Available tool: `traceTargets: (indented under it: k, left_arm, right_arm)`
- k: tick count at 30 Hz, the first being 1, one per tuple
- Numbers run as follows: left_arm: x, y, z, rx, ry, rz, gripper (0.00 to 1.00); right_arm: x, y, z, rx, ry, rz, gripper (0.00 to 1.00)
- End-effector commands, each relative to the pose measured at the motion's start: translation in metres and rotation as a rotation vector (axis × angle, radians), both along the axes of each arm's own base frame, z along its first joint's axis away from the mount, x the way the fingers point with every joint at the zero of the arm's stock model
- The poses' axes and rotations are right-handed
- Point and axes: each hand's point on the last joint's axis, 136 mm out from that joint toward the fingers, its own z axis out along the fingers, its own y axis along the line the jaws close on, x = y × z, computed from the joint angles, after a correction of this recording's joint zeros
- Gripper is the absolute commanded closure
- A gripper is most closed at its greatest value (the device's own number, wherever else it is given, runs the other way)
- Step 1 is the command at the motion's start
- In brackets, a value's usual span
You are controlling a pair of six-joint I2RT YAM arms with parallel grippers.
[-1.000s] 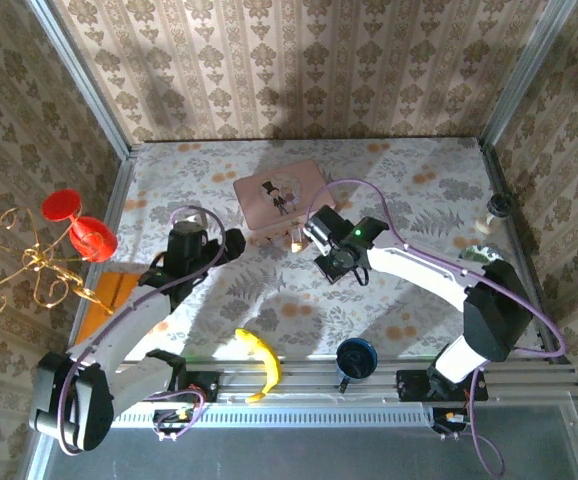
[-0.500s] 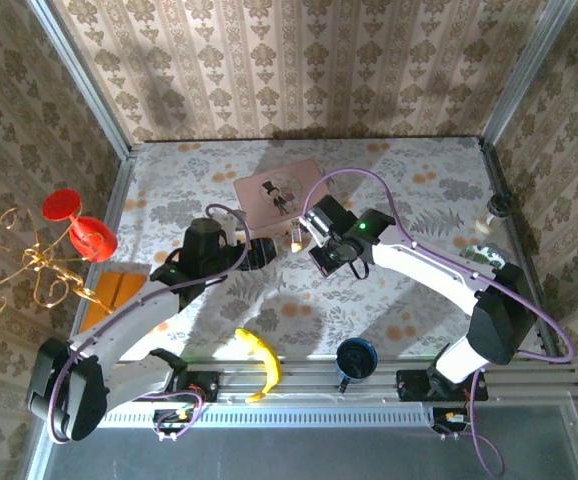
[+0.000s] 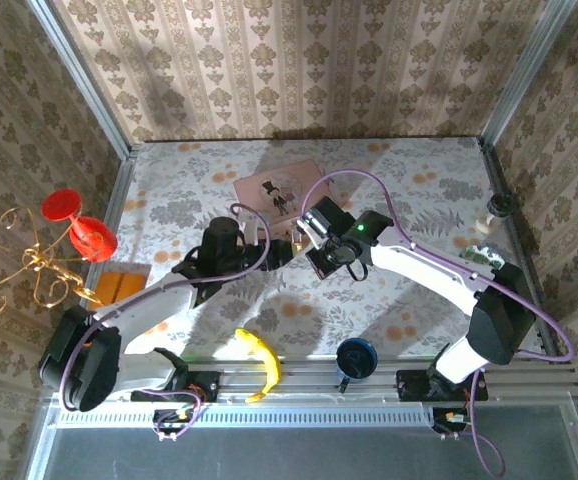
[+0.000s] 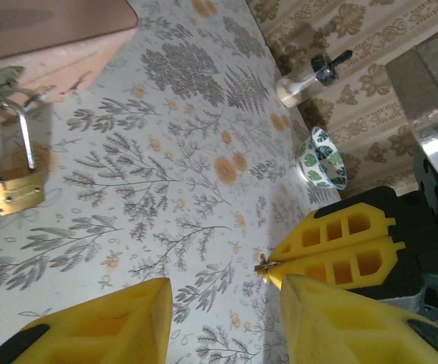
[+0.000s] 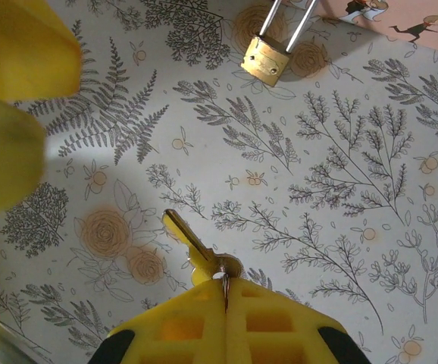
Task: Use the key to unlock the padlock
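Note:
A small brass padlock [image 4: 10, 191] lies on the floral tablecloth, its shackle hooked through the hasp of the pink picture-lidded box [image 4: 45, 30]. The right wrist view has the padlock [image 5: 267, 59] at the top. My right gripper [image 5: 225, 284] is shut on the head of a brass key [image 5: 191, 241], whose blade points up and left, a short way from the lock. My left gripper [image 4: 223, 303] is open, nothing between its yellow fingers [image 4: 98, 326], and the padlock lies ahead of it to the left. From above, the left gripper [image 3: 283, 250] and right gripper [image 3: 307, 238] almost meet below the box [image 3: 274, 192].
A yellow banana [image 3: 261, 362] and a dark blue cup [image 3: 355, 358] lie near the front rail. A red goblet [image 3: 79, 225] and gold wire stand [image 3: 29, 270] are at the left. A leaf-patterned bowl and small bottle [image 4: 306, 76] sit at the right.
My left arm has swung right, up to the padlock and the right gripper, and its jaws have narrowed. The right gripper with the key has shifted slightly left.

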Motion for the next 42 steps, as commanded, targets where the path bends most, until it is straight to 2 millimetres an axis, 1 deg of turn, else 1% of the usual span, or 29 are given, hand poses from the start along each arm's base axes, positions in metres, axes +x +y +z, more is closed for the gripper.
traceTargets:
  k: [1,6,10,19,31,33,35,38,39,42]
  left_arm:
    - [-0.004,-0.015,0.01,-0.049,-0.012,-0.056,0.58]
    - [-0.006,-0.027,0.003,-0.058,0.007,-0.087,0.59]
    - [-0.006,-0.033,0.005,-0.097,0.016,-0.1,0.61]
    - [-0.004,-0.035,0.006,-0.094,0.013,-0.099,0.63]
    - [0.0,-0.036,0.007,-0.093,0.007,-0.084,0.86]
    - [0.0,-0.035,0.006,-0.092,0.011,-0.085,0.87]
    - [0.0,-0.035,0.005,-0.091,0.014,-0.082,0.87]
    - [-0.001,-0.034,0.003,-0.088,0.021,-0.08,0.81]
    - [-0.001,-0.034,0.003,-0.088,0.021,-0.08,0.81]
    - [-0.001,-0.034,0.002,-0.087,0.024,-0.079,0.85]
  right_arm:
    - [0.001,0.011,0.007,0.04,0.0,0.01,1.0]
    - [0.002,0.013,0.01,0.046,-0.001,0.015,1.0]
    - [0.002,0.014,0.009,0.046,-0.001,0.015,1.0]
    - [0.002,0.016,0.005,0.057,0.003,0.011,1.0]
    - [0.001,0.015,0.006,0.065,-0.003,0.009,1.0]
    - [0.0,0.014,0.007,0.067,-0.006,0.007,1.0]
    - [0.0,0.014,0.008,0.072,-0.012,0.006,1.0]
    - [0.0,0.014,0.009,0.075,-0.016,0.001,1.0]
    - [0.0,0.014,0.009,0.076,-0.017,0.0,1.0]
    - [0.001,0.014,0.009,0.075,-0.019,-0.001,1.0]
